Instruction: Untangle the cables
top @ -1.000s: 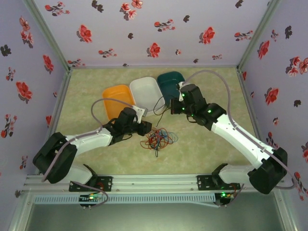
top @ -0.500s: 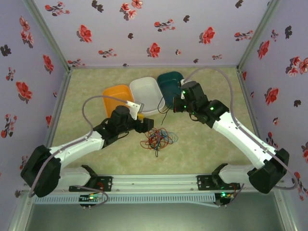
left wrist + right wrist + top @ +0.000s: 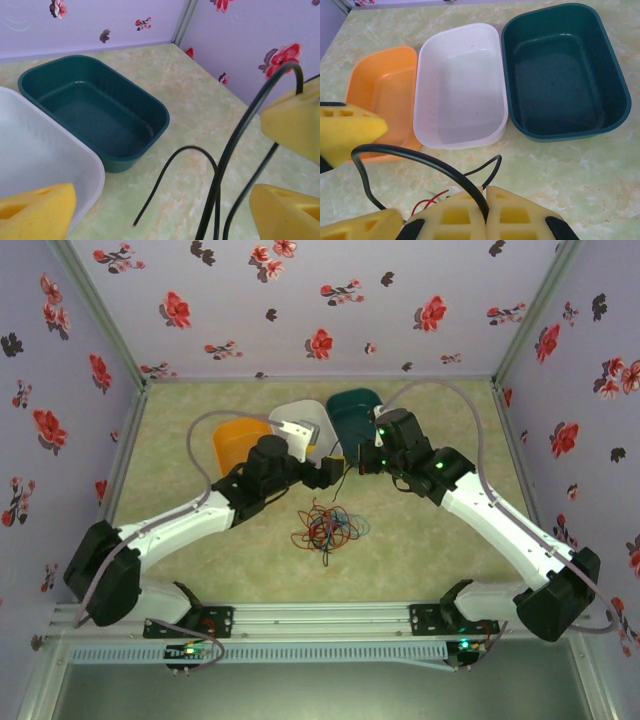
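Observation:
The cables (image 3: pixel 328 528) lie in a red, blue and dark tangle on the table's middle. One black cable (image 3: pixel 420 157) hangs free of it from my right gripper (image 3: pixel 486 192), which is shut on it just in front of the green tray (image 3: pixel 352 410). My left gripper (image 3: pixel 330 472) hovers close to the left of the right gripper (image 3: pixel 358 462), above the tangle. In the left wrist view its jaws (image 3: pixel 162 212) stand wide open, and the black cable's strands (image 3: pixel 235 145) pass between the fingers without being pinched. A free cable end (image 3: pixel 135 224) hangs above the table.
Three trays stand in a row at the back: orange (image 3: pixel 380 95), white (image 3: pixel 460 85) and green (image 3: pixel 565 75), all without contents. Flowered walls (image 3: pixel 60 390) close the table on three sides.
My left gripper has opened, lifted away from the tangle and swung up and right, next to the right gripper and the black cable. The right arm has hardly moved.

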Action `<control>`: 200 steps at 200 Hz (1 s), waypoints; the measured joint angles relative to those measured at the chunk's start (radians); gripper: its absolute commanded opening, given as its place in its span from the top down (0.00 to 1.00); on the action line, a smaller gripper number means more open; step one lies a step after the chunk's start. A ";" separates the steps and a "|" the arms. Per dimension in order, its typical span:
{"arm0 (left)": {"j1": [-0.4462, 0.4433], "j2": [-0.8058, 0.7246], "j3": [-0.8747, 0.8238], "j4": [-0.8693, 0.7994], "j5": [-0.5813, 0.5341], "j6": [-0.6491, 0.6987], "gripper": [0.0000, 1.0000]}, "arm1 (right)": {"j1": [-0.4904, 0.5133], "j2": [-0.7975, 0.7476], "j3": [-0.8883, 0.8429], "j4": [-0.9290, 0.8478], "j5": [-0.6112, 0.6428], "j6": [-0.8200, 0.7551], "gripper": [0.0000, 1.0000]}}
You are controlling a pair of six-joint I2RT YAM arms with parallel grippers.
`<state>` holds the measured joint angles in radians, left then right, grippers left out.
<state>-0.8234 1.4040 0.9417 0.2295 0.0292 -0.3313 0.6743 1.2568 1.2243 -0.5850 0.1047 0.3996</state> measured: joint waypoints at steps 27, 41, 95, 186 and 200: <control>-0.024 0.061 0.076 -0.069 -0.134 0.012 0.40 | 0.000 -0.007 0.000 0.000 -0.001 0.000 1.00; -0.026 0.074 0.093 -0.112 -0.215 0.008 0.40 | 0.000 -0.018 0.000 -0.001 0.001 -0.001 1.00; -0.026 0.071 0.097 -0.201 -0.397 0.006 0.39 | -0.005 -0.026 0.043 -0.067 0.074 -0.021 1.00; -0.026 -0.040 0.029 -0.204 -0.434 0.037 0.09 | -0.143 0.185 0.369 -0.158 0.120 -0.072 1.00; -0.026 -0.051 0.012 -0.208 -0.425 0.051 0.01 | -0.163 0.231 0.424 -0.163 0.125 -0.082 1.00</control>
<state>-0.8490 1.3533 0.9535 0.0219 -0.3958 -0.2802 0.5110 1.4876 1.6485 -0.7479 0.2298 0.3176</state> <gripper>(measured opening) 0.930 0.046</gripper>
